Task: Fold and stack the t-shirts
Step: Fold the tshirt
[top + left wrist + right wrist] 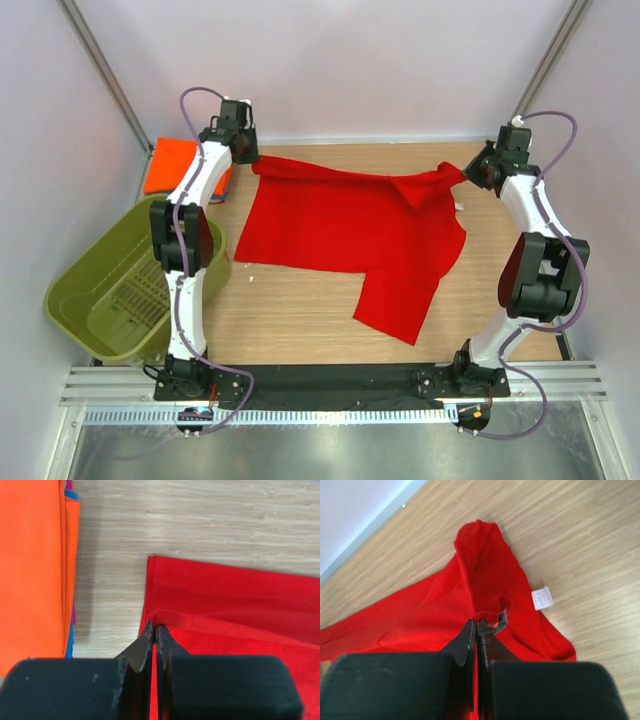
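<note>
The red t-shirt (340, 225) bears a white label (542, 598), the orange t-shirt (172, 165) shows a blue t-shirt (69, 645) edge, the basket (75, 290) is olive-green, and the bench (290, 310) has pale wood grain.

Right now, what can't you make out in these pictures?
Blue t-shirt: only a thin edge shows under the orange t-shirt, left wrist view.
Neck label on the red t-shirt: print too small, right wrist view.
Basket: right side covered by the left arm, top view.
Cloth pinched in the left gripper and right gripper: hidden between the shut jaws.
</note>
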